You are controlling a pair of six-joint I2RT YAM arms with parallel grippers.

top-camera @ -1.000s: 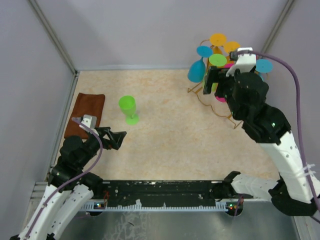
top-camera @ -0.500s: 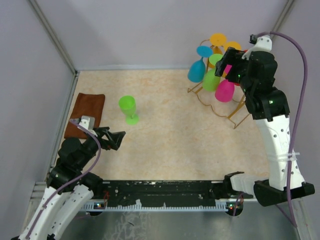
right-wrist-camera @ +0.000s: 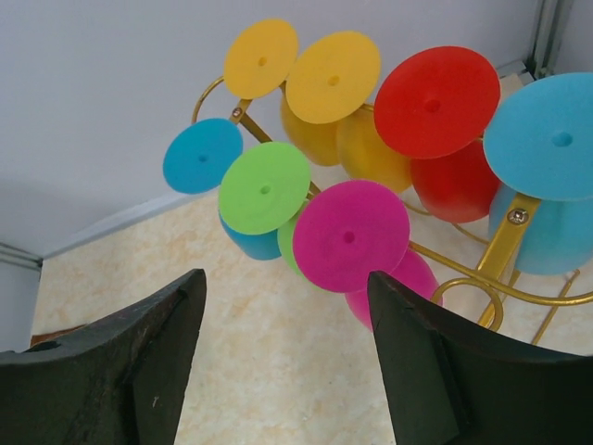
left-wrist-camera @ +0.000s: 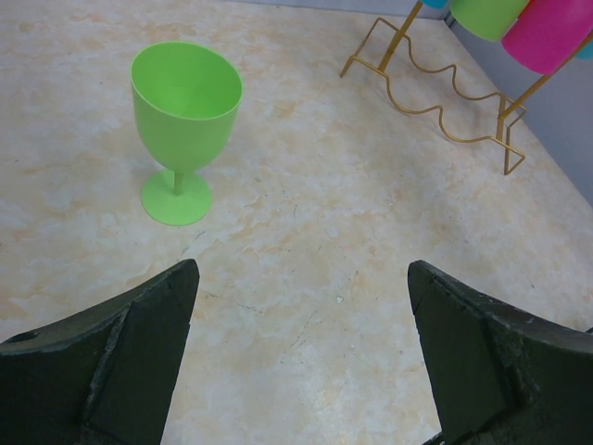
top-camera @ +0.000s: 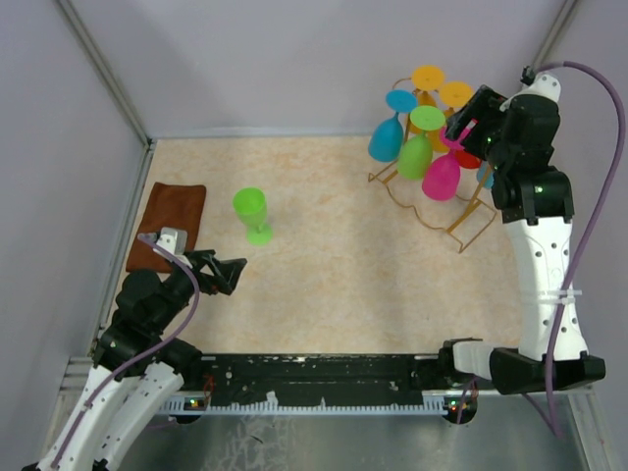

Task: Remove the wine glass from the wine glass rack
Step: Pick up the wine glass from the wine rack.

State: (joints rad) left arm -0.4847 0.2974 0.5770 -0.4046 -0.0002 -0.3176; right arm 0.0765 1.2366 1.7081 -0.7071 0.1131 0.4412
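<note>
1. Wine glass, pink (right-wrist-camera: 350,236), hangs upside down on the wine glass rack (right-wrist-camera: 505,246); right gripper (right-wrist-camera: 287,287) wide open, empty, facing its foot.
2. Right arm swung from over the rack to its right side, probably lining up a grab.
3. Left gripper (left-wrist-camera: 301,269) wide open, unmoved, near the standing green wine glass (left-wrist-camera: 183,102).

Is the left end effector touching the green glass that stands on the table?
Apart. The left wrist view shows bare table between the left end effector and the green glass.
</note>
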